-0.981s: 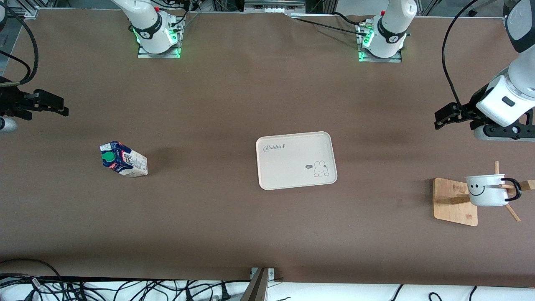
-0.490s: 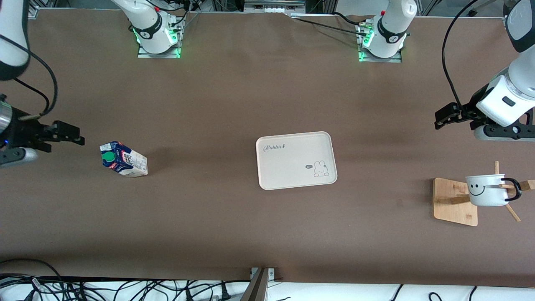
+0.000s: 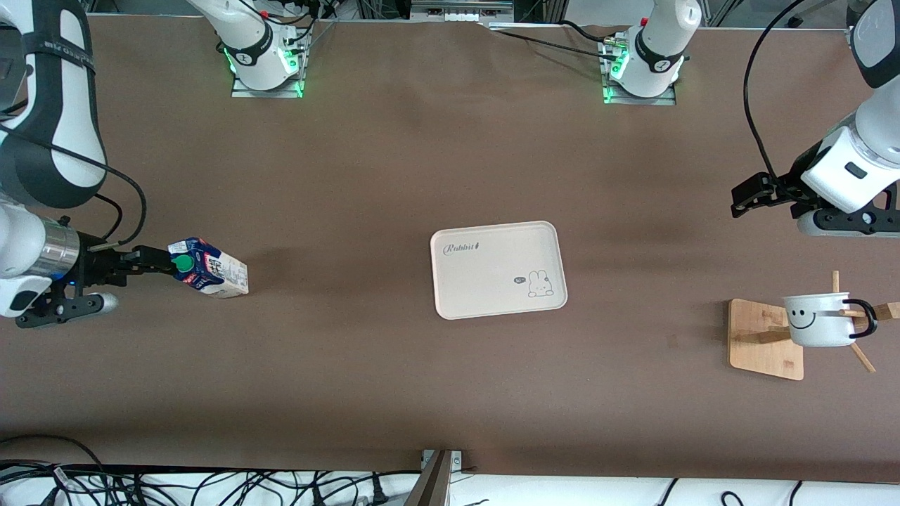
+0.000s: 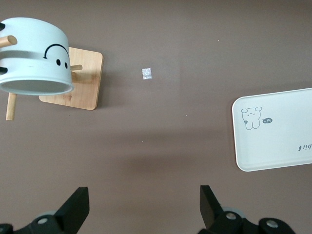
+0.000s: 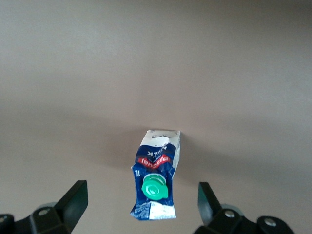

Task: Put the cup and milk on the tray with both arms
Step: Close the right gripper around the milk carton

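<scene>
The milk (image 3: pixel 207 268), a dark blue and cream carton with a green cap, stands on the table toward the right arm's end. My right gripper (image 3: pixel 156 261) is open and hangs by its cap end. In the right wrist view the milk (image 5: pixel 156 187) shows between the spread fingers (image 5: pixel 73 202) of my right gripper (image 5: pixel 141 195), untouched. The white smiley cup (image 3: pixel 819 320) hangs on a wooden peg stand at the left arm's end. My left gripper (image 3: pixel 744 197) is open and empty over bare table near it. The cream tray (image 3: pixel 492 295) lies mid-table, empty.
The stand's square wooden base (image 3: pixel 765 339) and slanted pegs hold the cup (image 4: pixel 34 58) off the table. A small pale scrap (image 4: pixel 146 73) lies on the brown cloth between the stand and the tray (image 4: pixel 275 129). Cables run along the table's front edge.
My right arm has swung in from the table's end and come down to the milk carton's cap end. My left arm has not moved.
</scene>
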`<state>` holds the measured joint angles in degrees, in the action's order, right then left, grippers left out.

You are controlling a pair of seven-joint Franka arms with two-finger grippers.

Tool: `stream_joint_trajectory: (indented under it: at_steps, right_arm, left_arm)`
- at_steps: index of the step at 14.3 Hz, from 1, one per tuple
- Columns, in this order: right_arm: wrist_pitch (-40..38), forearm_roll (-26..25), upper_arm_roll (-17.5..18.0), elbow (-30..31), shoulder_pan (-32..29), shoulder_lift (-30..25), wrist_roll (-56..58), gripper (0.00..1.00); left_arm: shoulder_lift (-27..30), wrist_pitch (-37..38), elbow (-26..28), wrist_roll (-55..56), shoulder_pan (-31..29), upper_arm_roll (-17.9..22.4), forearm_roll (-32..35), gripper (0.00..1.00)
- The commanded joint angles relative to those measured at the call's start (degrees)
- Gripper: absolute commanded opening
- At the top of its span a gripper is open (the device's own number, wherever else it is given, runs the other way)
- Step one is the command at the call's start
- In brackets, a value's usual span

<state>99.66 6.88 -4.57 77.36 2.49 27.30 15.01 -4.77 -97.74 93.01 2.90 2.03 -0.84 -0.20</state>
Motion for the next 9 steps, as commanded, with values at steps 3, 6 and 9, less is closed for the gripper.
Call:
stream_joint_trajectory:
  at_steps: [3,6,9]
  right_arm:
    - [1.32,1.21,0.0,-0.37,-0.56,2.93,1.07,1.0]
    - [1.85,1.21,0.0,-0.02,-0.56,4.78,1.07,1.0]
    - [1.85,0.51,0.0,0.86,-0.3,5.31,1.86,1.0]
  left_arm:
    - [0.2,-0.08,-0.37,0.18,-0.09,-0.04,-0.15,1.0]
    - [0.2,-0.08,-0.37,0.18,-0.09,-0.04,-0.15,1.0]
    - [0.2,-0.08,-0.37,0.18,-0.09,-0.04,-0.15,1.0]
